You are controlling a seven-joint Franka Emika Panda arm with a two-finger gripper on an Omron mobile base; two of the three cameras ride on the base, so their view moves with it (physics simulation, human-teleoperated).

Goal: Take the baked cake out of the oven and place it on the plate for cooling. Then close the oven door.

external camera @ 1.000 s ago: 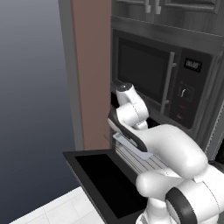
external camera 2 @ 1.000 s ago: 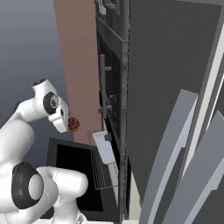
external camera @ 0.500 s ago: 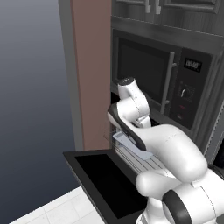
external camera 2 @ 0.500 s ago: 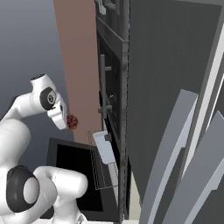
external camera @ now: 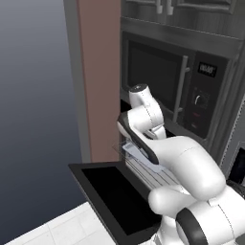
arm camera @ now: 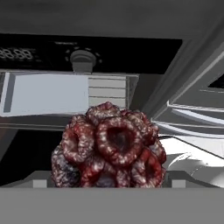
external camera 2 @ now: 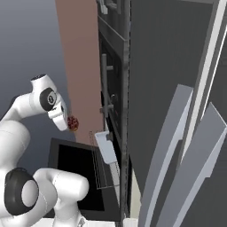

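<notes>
The gripper point(external camera 2: 71, 124) clasps the lumpy dark-red cake point(arm camera: 107, 151), its jaws spread wide around it, above the oven door point(external camera: 115, 196), which lies open and flat before the oven point(arm camera: 87, 54).

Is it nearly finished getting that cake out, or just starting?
Nearly finished getting it out, I'd say. Done: the oven door lies flat open, and the cake is off the wire rack. In hand: the gripper holds the cake in the air in front of the oven. Left: setting the cake down on a plate, then shutting the door.
</notes>
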